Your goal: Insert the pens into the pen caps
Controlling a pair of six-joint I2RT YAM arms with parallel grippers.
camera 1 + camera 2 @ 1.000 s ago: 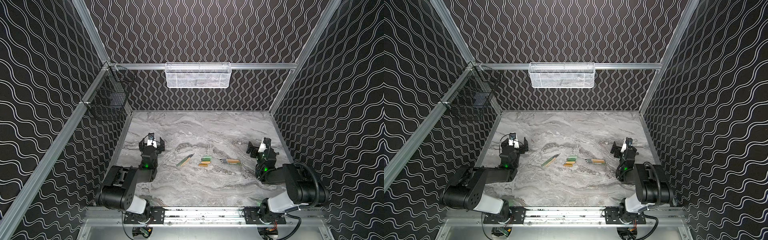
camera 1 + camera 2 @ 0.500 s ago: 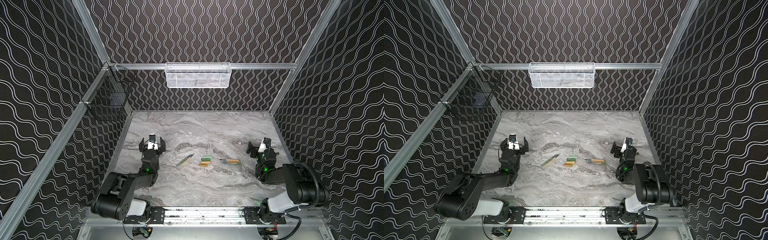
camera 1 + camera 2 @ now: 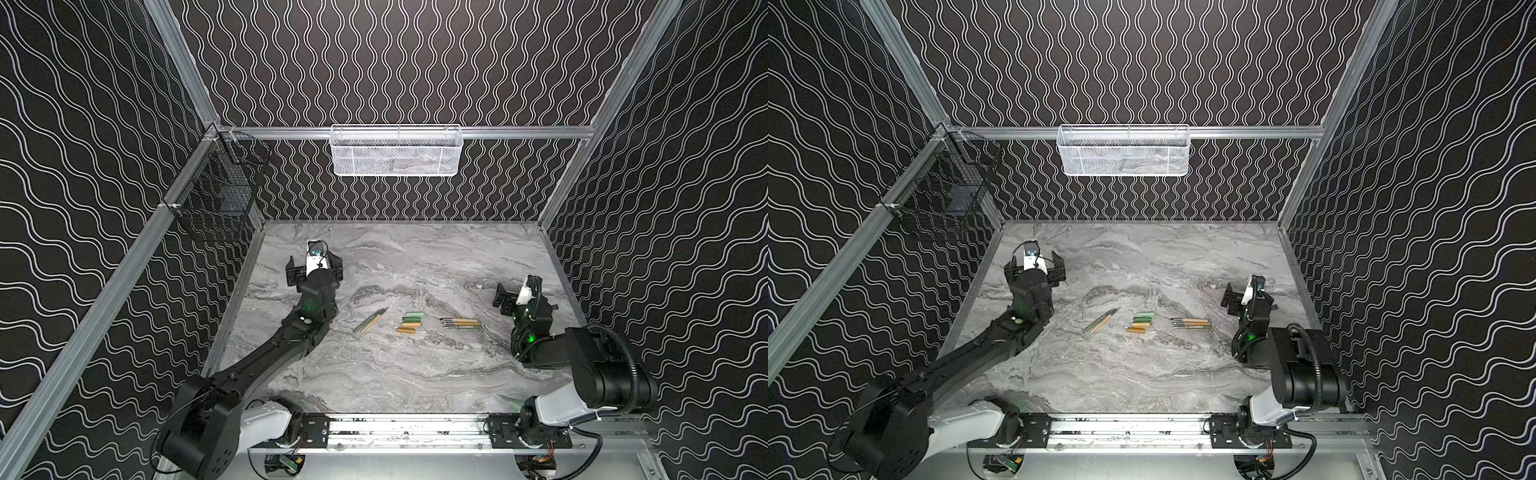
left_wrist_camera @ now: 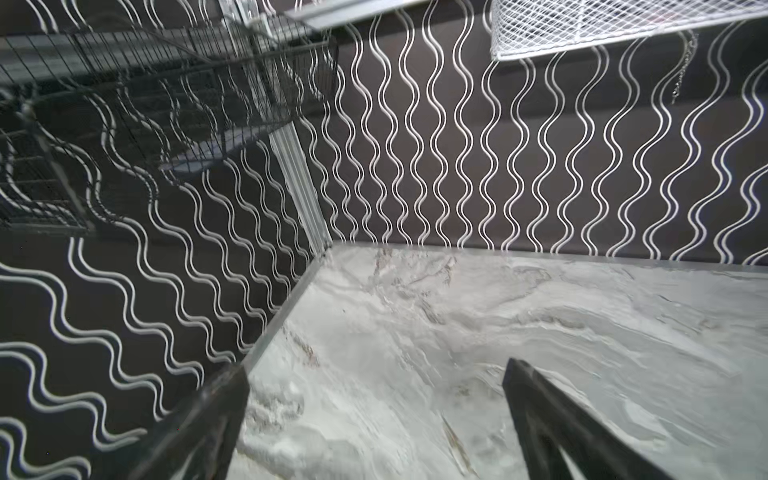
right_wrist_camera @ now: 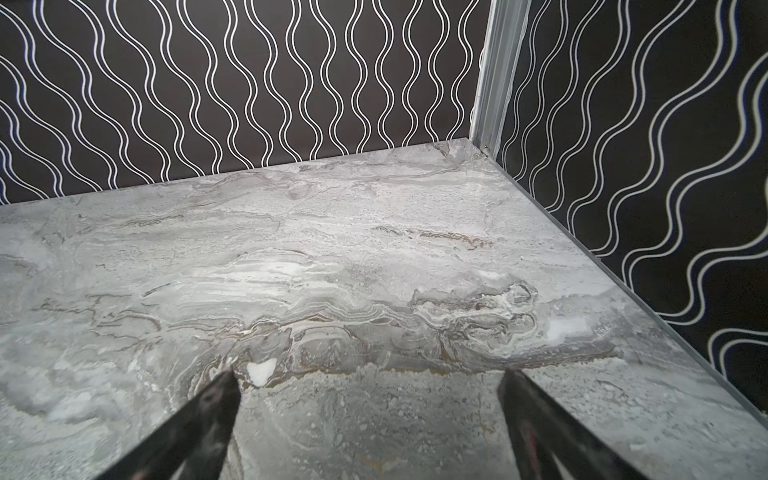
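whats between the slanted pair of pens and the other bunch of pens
The pen caps, green and orange, lie between the slanted pens and the other bunch, seen in both top views.

Black walls [image 3: 395, 62] with white wavy lines close the cell on three sides, framed by aluminium rails [image 3: 519, 132]. The floor [image 3: 415, 374] is a grey marble-look slab with pale and brownish veins. A white mesh basket [image 3: 397, 160] hangs at the middle of the back rail. A black wire basket [image 3: 216, 195] hangs on the left rail near the back corner. A metal track [image 3: 407, 428] runs along the front edge.
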